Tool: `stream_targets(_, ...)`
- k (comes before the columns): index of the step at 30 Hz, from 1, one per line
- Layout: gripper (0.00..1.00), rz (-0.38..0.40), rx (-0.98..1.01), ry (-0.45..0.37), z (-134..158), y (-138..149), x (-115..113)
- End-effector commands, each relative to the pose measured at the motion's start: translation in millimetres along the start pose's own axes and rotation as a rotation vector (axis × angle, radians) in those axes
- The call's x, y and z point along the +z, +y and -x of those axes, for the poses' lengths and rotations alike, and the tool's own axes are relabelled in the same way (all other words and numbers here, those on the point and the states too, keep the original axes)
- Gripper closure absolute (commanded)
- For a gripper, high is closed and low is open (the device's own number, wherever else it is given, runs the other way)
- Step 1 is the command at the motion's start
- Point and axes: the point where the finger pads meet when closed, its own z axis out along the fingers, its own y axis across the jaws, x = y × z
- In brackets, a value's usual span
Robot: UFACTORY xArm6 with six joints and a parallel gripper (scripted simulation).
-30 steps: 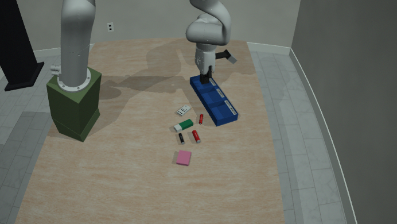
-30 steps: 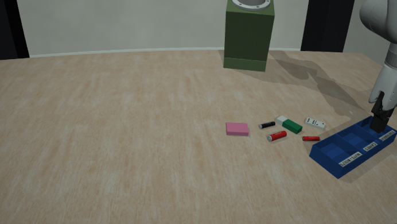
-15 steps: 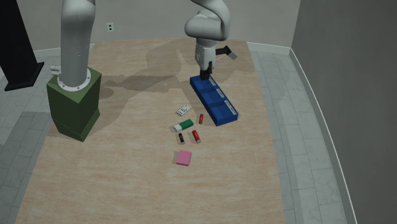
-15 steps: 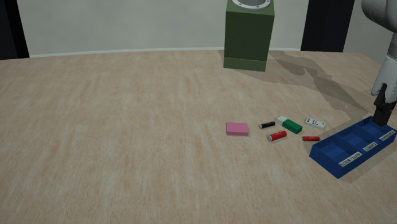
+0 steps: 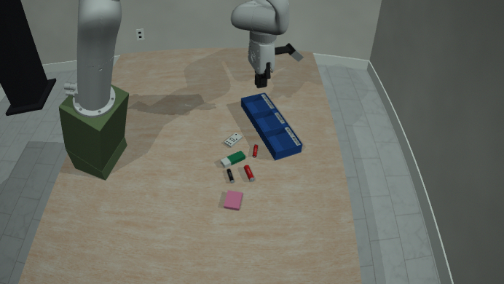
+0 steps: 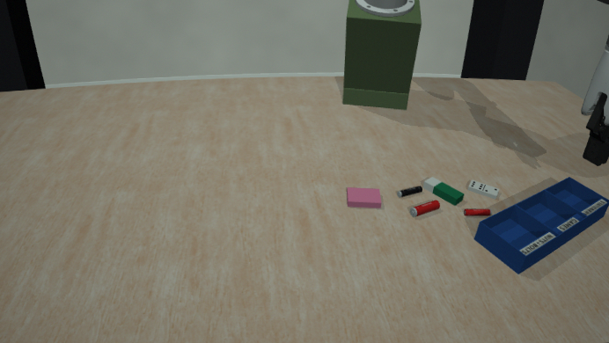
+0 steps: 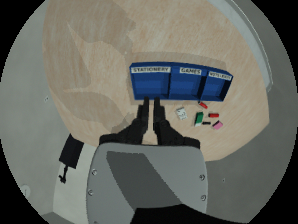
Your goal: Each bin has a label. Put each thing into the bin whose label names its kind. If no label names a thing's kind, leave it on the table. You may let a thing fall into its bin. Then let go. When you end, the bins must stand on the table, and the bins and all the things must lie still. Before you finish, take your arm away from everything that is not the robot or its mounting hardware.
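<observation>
A blue bin (image 5: 271,125) with three compartments stands on the table; it also shows in the exterior view (image 6: 543,222) and the wrist view (image 7: 180,82). Its labels read stationery, games and nuts+bolts, and the compartments look empty. My gripper (image 5: 261,83) (image 6: 596,154) is slightly open with nothing visible between the fingers and hangs above the bin's far end. Beside the bin lie a white domino (image 5: 233,139), a green-and-white eraser (image 5: 233,159), a small red battery (image 5: 255,150), a larger red battery (image 5: 249,172), a black battery (image 5: 230,175) and a pink eraser (image 5: 233,199).
The arm's green base block (image 5: 95,136) stands at the left of the table. The table's right edge runs close behind the bin. A dark pillar (image 5: 22,62) stands on the floor at the far left.
</observation>
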Motion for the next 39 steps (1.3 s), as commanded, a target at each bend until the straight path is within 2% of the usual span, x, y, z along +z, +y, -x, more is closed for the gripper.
stream_targets(1, 0.93, -0.001, 0.0, -0.003, -0.8, 0.7, -44.9)
stream_targets(6, 0.93, -0.001, 0.0, -0.003, -1.1, 0.7, -86.7)
stream_targets(8, 0.93, -0.001, 0.0, -0.003, -1.1, 0.7, -86.7)
stream_targets(10, 0.93, -0.002, 0.0, -0.003, -1.1, 0.7, -100.3)
stream_targets(20, 0.93, -0.001, 0.0, -0.003, -1.2, 0.7, -100.3)
stream_targets(21, 0.59, -0.002, -0.05, -0.003, 3.6, 4.9, -95.0)
stream_targets(23, 0.59, -0.002, -0.15, -0.003, 13.3, 13.4, -84.3)
stream_targets(25, 0.59, -0.002, -0.15, -0.003, 13.3, 13.4, -84.3)
stream_targets(37, 0.59, -0.002, -0.549, -0.004, 71.1, 64.4, -19.8)
stream_targets(39, 0.59, -0.002, -0.552, -0.004, 80.7, 72.9, -9.1)
